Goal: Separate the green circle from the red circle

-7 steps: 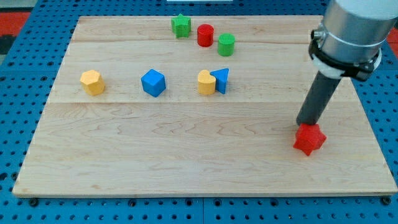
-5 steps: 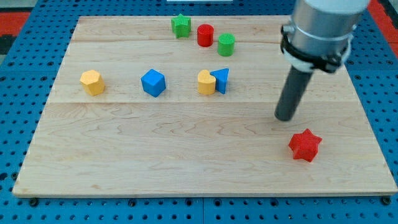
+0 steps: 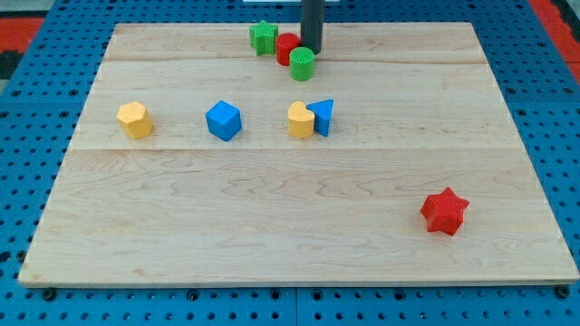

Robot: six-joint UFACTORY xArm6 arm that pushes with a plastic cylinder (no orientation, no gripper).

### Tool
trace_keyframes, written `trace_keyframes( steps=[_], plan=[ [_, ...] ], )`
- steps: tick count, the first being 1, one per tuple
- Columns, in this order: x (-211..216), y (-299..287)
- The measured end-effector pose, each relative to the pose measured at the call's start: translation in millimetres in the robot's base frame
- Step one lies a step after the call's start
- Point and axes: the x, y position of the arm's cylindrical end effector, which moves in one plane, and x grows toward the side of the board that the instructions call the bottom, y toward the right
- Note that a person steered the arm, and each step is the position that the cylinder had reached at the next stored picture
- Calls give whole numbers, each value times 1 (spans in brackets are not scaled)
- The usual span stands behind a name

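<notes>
Near the tabletop's top edge, my tip (image 3: 312, 52) stands behind the touching green circle (image 3: 303, 64) and red circle (image 3: 287, 48), apparently to wedge them apart; no hand is present.

- Wooden counter (image 3: 272, 235), resting on blue pegboard (image 3: 27, 136).
- Blue cube (image 3: 223, 120): landmark, left of centre.
- Yellow block (image 3: 134, 119): left of cube.
- Yellow block (image 3: 300, 119) touching blue triangle (image 3: 322, 116): right of cube.
- Green star (image 3: 264, 37), red circle (image 3: 286, 47), green circle (image 3: 303, 64): clustered above-right of cube.
- Red star (image 3: 445, 211): far lower right.
</notes>
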Motion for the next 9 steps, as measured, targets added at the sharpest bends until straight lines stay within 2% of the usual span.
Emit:
trace_keyframes(
  steps=[2, 3, 6, 8, 9],
  plan=[
    [26, -43],
    [49, 32],
    [121, 67],
    [112, 101],
    [150, 133]
  ],
)
